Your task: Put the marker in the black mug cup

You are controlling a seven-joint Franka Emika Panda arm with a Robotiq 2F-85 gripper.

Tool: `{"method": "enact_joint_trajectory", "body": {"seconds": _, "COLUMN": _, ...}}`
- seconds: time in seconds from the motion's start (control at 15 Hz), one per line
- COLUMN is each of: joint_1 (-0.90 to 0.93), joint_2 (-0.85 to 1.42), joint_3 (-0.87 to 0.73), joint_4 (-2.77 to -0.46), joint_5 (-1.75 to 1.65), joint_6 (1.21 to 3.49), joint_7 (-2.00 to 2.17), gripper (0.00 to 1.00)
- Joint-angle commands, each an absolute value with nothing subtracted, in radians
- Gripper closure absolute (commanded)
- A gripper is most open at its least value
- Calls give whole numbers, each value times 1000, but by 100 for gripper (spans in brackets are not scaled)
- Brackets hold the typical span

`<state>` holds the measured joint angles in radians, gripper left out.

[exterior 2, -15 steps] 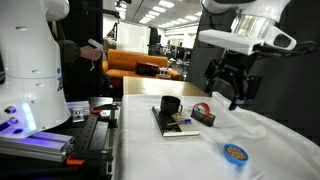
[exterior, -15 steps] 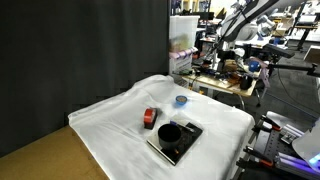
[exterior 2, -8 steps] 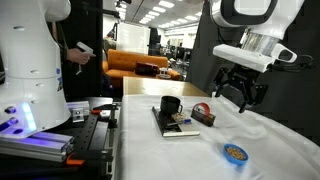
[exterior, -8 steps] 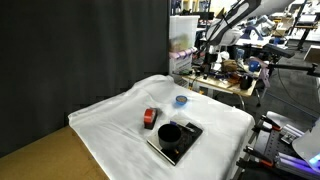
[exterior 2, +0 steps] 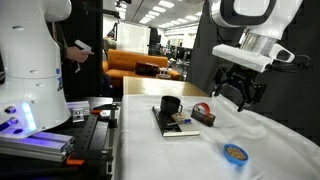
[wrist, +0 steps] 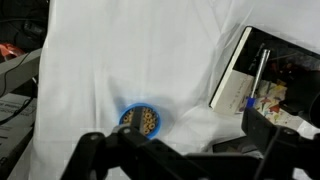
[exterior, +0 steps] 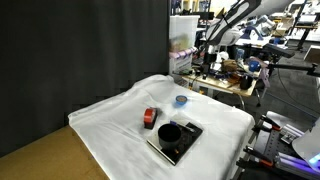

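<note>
The black mug cup [exterior: 170,131] [exterior 2: 170,105] stands on a corner of a flat dark slab [exterior: 183,146] [exterior 2: 176,127] in the middle of the white cloth. The marker [wrist: 257,74], thin and pale with a blue tip, lies on that slab; I see it in the wrist view at the right. My gripper [exterior 2: 238,93] [wrist: 175,150] hangs open and empty in the air above the cloth, off to the side of the mug, over a blue round bowl [wrist: 139,119]. Its dark fingers [wrist: 268,128] fill the lower edge of the wrist view.
A red object [exterior: 150,118] [exterior 2: 204,115] lies on the cloth beside the slab. The blue bowl [exterior: 181,100] [exterior 2: 235,152] sits farther out. The white cloth [exterior: 110,125] is wrinkled and drapes over the table edges. Cluttered benches and another robot base [exterior 2: 30,70] stand around.
The arm swung closer over the table and a little lower and is still moving. The jaws stayed open.
</note>
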<state>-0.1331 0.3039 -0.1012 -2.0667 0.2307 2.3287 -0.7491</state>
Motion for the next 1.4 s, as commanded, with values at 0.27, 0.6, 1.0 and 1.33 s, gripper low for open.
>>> {"method": "enact_joint_trajectory", "body": {"seconds": 0.27, "joint_1": -162, "joint_2": 301, "joint_3": 15, "joint_4": -2023, "joint_5": 314, "joint_6": 2320, "joint_7": -787, "gripper": 0}}
{"method": "enact_joint_trajectory", "body": {"seconds": 0.6, "joint_1": -160, "joint_2": 288, "joint_3": 52, "joint_4": -2032, "joint_5": 362, "joint_6": 2302, "joint_7": -809, "gripper": 0}}
{"method": "enact_joint_trajectory", "body": {"seconds": 1.0, "joint_1": -142, "joint_2": 299, "joint_3": 44, "joint_4": -2030, "joint_5": 339, "joint_6": 2314, "joint_7": -770, "gripper": 0}}
{"method": "enact_joint_trajectory", "body": {"seconds": 1.33, "joint_1": -147, "joint_2": 293, "joint_3": 44, "joint_4": -2041, "joint_5": 346, "joint_6": 2331, "joint_7": -780, "gripper": 0}}
